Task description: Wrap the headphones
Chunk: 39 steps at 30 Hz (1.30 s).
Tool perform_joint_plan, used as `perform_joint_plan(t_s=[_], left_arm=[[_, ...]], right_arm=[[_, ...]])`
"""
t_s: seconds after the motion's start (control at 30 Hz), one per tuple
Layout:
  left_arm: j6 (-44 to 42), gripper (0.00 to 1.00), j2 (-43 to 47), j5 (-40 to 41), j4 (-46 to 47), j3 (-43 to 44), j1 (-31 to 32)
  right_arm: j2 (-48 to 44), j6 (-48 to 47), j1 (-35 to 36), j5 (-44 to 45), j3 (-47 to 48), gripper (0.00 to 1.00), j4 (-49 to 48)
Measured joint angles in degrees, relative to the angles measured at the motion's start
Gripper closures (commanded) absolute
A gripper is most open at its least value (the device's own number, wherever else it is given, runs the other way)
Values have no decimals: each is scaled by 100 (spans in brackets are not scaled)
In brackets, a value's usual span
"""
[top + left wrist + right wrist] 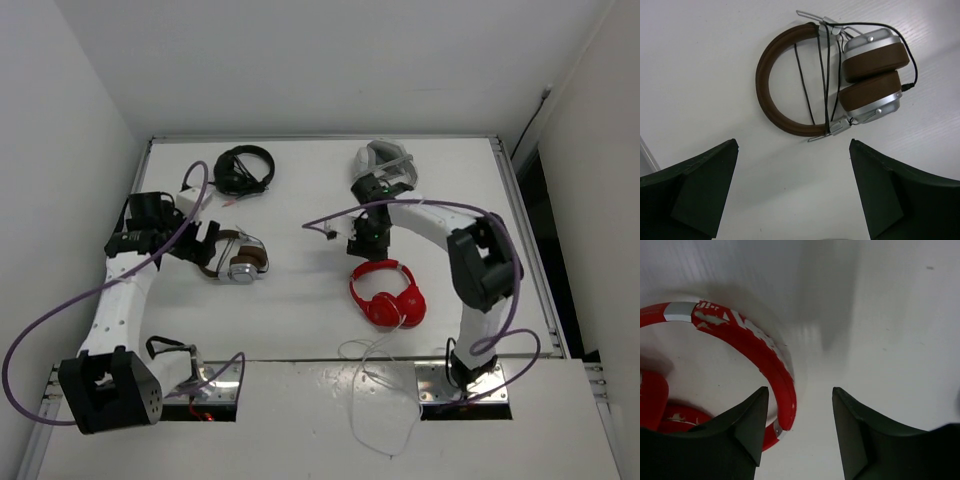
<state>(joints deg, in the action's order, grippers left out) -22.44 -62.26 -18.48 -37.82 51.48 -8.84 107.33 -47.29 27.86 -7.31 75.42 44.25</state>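
The red headphones [388,295] lie flat on the table right of centre. Their thin white cable [378,385] trails in loose loops toward the near edge. My right gripper [367,243] hangs just beyond the headband, open and empty. In the right wrist view the red headband [762,347] curves in close to the left finger, and my right gripper [800,390] stands open over it. My left gripper [208,243] is open and empty at the left of the table. In the left wrist view it [794,145] is open, with the brown-and-silver headphones just ahead of its fingers.
Brown-and-silver headphones [238,258] with a dark cable wound on them lie just beside my left gripper, and also show in the left wrist view [840,75]. Black headphones [245,170] lie at the back left. A grey-white headset [385,160] lies at the back, behind the right arm.
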Motion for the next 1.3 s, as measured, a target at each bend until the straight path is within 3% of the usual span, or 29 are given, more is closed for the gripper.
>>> perform_joint_plan(t_s=[0.27, 0.43, 0.63, 0.67, 0.8, 1.03, 1.3], left_arm=[[-348, 0, -76, -313, -264, 109, -673], [-472, 0, -210, -450, -293, 170, -977], [-612, 0, -354, -575, -330, 236, -1274], [-640, 0, -363, -597, -330, 240, -1320], [-719, 0, -446, -656, -352, 328, -1427], [-680, 0, -647, -758, -350, 623, -1458], [-361, 0, -706, -879, -238, 772, -1458]], right_arm=[[938, -651, 466, 614, 205, 50, 525], [1091, -859, 468, 898, 280, 58, 645], [1158, -966, 481, 1060, 313, 82, 741], [1158, -973, 492, 1078, 297, 93, 743], [1137, -859, 525, 1139, 243, 100, 682], [1005, 173, 249, 901, 181, 100, 531], [365, 2761, -1266, 376, 11, 100, 398]])
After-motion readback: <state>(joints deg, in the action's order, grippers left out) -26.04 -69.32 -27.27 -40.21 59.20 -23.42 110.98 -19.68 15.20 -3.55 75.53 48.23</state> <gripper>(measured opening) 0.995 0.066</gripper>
